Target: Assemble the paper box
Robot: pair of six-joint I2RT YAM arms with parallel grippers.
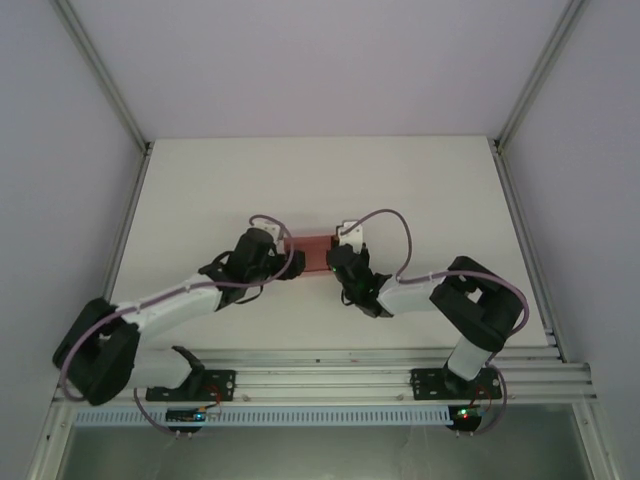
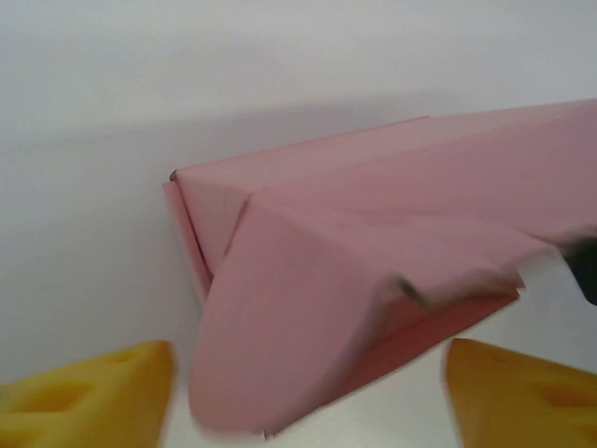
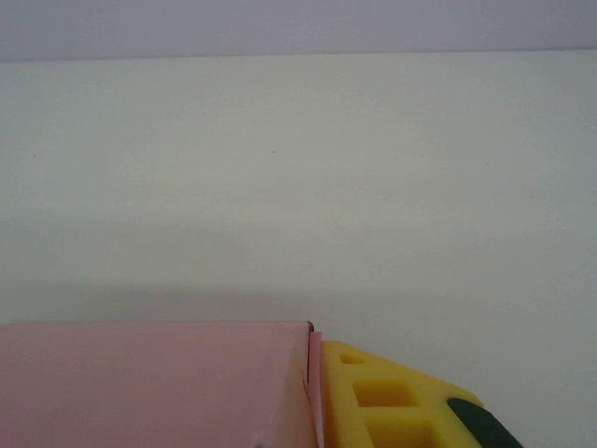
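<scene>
A: Jaws of left gripper (image 2: 310,359)?
B: Spread wide, with yellow fingers (image 2: 89,397) either side of the pink paper box (image 2: 373,233) and its rounded flap.
A: Jaws of right gripper (image 1: 333,258)?
B: Cannot tell. One yellow finger (image 3: 373,397) right against the box's end wall, apparently touching.
A: Box position?
B: Middle of table (image 1: 250,180), between both grippers, partly folded, flap sticking out toward left gripper.

The far half of my desk (image 1: 330,180) lies bare, free for either gripper to pass. Mid-desk, the paper box (image 1: 316,252) stands between my left gripper (image 1: 292,257) and right gripper (image 1: 337,258), its loose flap crowding my left fingers (image 2: 93,397). Walls (image 1: 50,150) close both sides of the desk.
</scene>
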